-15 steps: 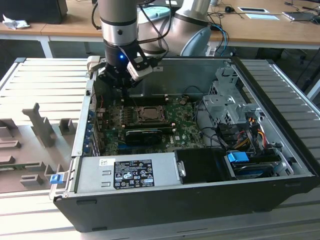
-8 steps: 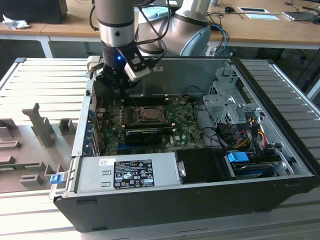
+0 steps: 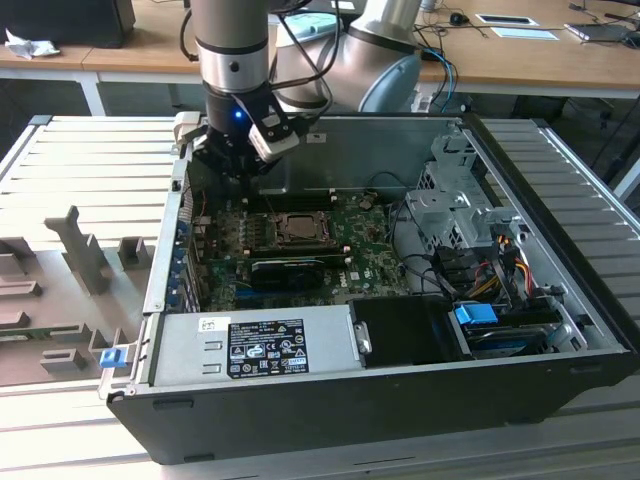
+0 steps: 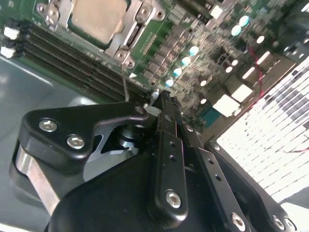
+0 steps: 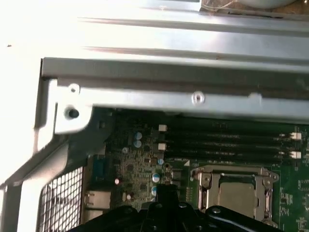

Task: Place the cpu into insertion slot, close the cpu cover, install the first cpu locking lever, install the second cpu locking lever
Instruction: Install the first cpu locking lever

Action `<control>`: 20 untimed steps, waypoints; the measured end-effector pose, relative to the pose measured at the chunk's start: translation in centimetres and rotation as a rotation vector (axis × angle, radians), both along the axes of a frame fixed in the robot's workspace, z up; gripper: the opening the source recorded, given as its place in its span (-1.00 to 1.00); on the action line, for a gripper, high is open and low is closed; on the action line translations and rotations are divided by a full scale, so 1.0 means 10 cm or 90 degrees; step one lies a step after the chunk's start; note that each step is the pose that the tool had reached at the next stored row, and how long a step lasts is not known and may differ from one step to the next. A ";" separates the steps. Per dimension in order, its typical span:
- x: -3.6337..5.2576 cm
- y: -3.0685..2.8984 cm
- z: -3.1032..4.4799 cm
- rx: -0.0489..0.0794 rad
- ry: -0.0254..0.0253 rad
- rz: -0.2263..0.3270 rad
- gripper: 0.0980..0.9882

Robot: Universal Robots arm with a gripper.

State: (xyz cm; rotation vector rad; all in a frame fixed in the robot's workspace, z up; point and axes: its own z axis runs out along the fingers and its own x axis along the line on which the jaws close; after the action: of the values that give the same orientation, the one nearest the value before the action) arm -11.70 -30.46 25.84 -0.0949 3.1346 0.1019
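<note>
The cpu (image 3: 297, 229) lies flat in the insertion slot (image 3: 270, 232) on the green motherboard, its dull silver top facing up. In both wrist views the cpu (image 4: 99, 19) (image 5: 236, 195) shows through the cut-out of the cpu cover (image 4: 126, 37) (image 5: 208, 180), which lies down over it. My black gripper (image 3: 238, 172) hangs above the board's rear corner, toward the exterior view's left of the slot and apart from it. The gripper (image 4: 153, 107) is shut, its fingertips (image 4: 164, 99) meeting with nothing held. A thin metal rod (image 4: 126, 87) stands up between the slot and the gripper.
Case walls (image 5: 169, 77) close in behind the gripper. Long black memory slots (image 5: 227, 140) run between the wall and the socket. A black card (image 3: 290, 268), the power supply (image 3: 260, 345), a drive cage (image 3: 450, 210) and cables (image 3: 480, 270) surround the board. Grey fixtures (image 3: 75, 250) stand outside.
</note>
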 end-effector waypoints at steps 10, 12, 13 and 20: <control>0.104 0.042 -0.015 0.000 0.0000 0.000 -0.98; 0.133 0.042 -0.016 0.000 0.0000 0.000 -0.98; 0.153 0.042 -0.016 0.000 0.0000 0.000 -0.98; 0.273 0.042 -0.022 0.000 0.0000 0.000 -0.98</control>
State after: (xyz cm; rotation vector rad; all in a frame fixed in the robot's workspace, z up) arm -8.97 -30.04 25.63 -0.0949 3.1347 0.1009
